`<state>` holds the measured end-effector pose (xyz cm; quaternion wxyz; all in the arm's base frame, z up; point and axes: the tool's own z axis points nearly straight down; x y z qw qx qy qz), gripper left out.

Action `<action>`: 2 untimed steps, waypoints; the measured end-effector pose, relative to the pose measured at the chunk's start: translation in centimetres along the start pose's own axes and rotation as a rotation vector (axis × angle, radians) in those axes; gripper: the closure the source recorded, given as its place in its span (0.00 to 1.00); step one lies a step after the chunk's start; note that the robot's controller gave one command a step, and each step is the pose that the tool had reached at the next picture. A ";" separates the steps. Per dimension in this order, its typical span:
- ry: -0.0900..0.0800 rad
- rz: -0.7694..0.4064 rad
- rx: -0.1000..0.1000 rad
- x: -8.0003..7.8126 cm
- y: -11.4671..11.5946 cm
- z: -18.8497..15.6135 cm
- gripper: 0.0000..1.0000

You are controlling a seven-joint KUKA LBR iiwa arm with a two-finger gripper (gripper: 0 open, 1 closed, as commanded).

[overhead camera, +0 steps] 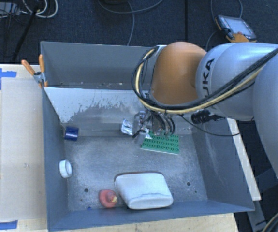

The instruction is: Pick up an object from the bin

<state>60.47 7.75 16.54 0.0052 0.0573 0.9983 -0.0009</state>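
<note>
Skipping the white pad (pixel 143 191) at the front, a clean pick probably needs a square approach to the green studded plate (pixel 164 144) mid-bin; the gripper (pixel 151 128) hangs over its far corner, open or shut I cannot tell.

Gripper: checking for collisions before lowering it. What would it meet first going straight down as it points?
Probably the green studded plate, whose upper-left edge lies just under the gripper. The silvery scrap sits close beside it. Depth is unclear from this view.
</note>
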 end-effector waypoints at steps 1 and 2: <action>0.016 -0.033 -0.002 3.0 4.6 4.4 1.00; 0.001 -0.052 -0.005 2.4 6.5 -6.2 1.00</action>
